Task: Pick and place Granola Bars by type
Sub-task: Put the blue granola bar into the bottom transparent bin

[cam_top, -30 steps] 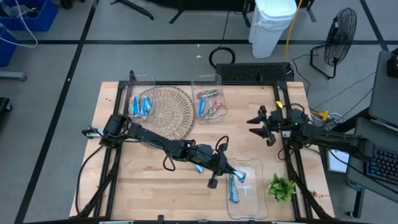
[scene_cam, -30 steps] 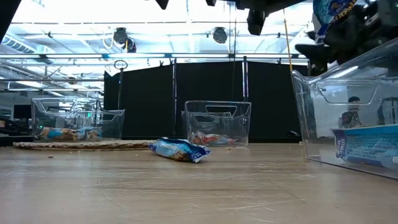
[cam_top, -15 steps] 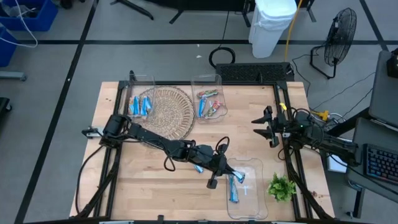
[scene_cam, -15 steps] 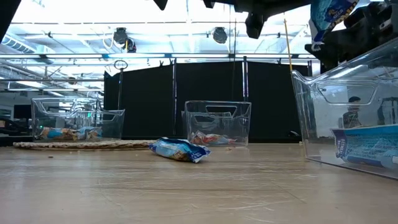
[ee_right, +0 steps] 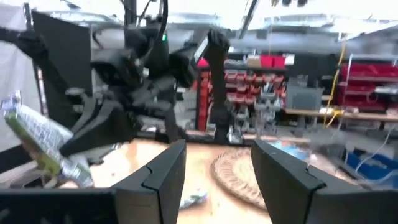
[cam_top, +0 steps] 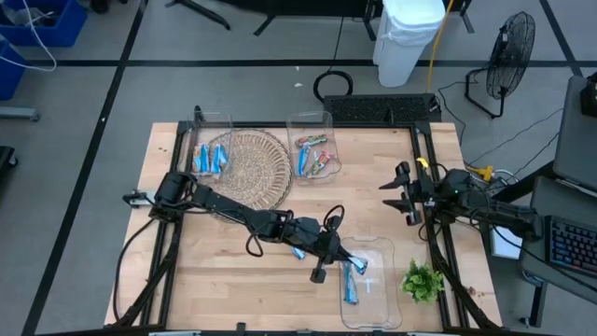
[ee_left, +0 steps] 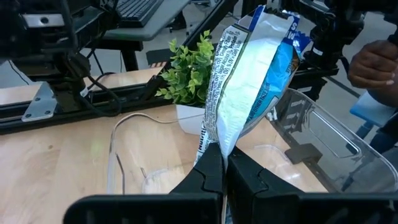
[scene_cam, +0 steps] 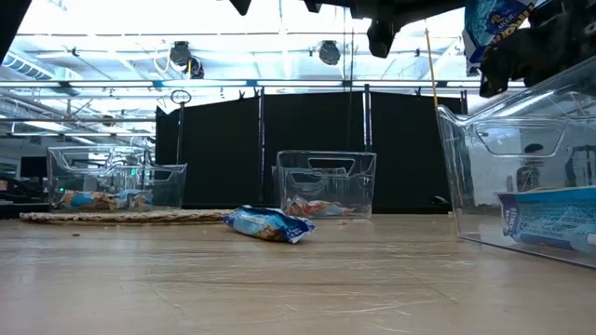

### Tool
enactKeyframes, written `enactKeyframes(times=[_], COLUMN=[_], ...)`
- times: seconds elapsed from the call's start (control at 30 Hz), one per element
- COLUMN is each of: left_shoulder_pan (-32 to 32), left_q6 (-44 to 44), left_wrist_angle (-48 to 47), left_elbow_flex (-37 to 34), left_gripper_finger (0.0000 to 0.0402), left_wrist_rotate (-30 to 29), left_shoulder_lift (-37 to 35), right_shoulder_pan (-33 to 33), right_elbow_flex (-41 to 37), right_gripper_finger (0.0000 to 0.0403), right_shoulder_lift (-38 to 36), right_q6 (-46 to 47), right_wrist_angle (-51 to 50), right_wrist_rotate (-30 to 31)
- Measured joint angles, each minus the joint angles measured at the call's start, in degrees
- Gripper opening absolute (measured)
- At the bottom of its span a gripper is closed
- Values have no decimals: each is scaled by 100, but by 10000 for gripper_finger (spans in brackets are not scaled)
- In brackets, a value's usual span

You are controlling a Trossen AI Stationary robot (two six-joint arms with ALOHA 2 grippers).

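My left gripper (cam_top: 347, 266) reaches over the clear bin (cam_top: 381, 303) at the table's near right and is shut on a blue and white granola bar (ee_left: 255, 81), held high above the bin in the low view (scene_cam: 494, 19). Another blue bar (cam_top: 351, 291) lies flat inside this bin. One blue bar (scene_cam: 268, 223) rests on the table beside the left arm (cam_top: 297, 250). A far bin (cam_top: 210, 154) holds blue bars; the middle far bin (cam_top: 314, 154) holds reddish and blue ones. My right gripper (cam_top: 394, 191) hangs open near the right edge, touching nothing. My left gripper pinches the bar's crimped end seam (ee_left: 217, 140) between its two fingers (ee_left: 205, 177). The bar stands out past the fingertips, lifted clear above the clear bin.
A round woven mat (cam_top: 250, 166) lies at the far left between the two far bins. A green leafy sprig (cam_top: 422, 280) stands right of the near bin. A person's hand (ee_left: 373, 62) shows beyond the table in the left wrist view.
My right arm has drawn back a little toward the table's right edge, its gripper staying open. My left gripper has kept its hold on the bar above the near bin.
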Motion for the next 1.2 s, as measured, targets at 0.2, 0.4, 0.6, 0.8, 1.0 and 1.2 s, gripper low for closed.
enactKeyframes(times=[0.2, 0.4, 0.6, 0.8, 1.0, 1.2], left_shoulder_pan=[34, 187, 250, 320, 287, 166], left_q6=[-110, -1118, -1641, -2099, -1880, -1476], left_wrist_angle=[-43, -601, -728, -689, -1806, -3142], left_elbow_flex=[0, 0, 0, 85, 1053, 2028], left_gripper_finger=[4, 4, 4, 4, 4, 4], left_wrist_rotate=[0, 130, 331, 322, 360, 219], left_shoulder_lift=[0, 0, 0, 0, 0, -10], right_shoulder_pan=[123, 123, 123, 123, 123, 123], right_elbow_flex=[0, 2, 2, 2, 7, 4], right_gripper_finger=[173, 173, 173, 174, 173, 174], right_shoulder_lift=[5, 4, 4, 4, 4, 4], right_q6=[-55, -56, -56, -56, -55, -54], right_wrist_angle=[-324, -354, -346, -346, -346, -346], right_wrist_rotate=[9, 12, 11, 11, 11, 11])
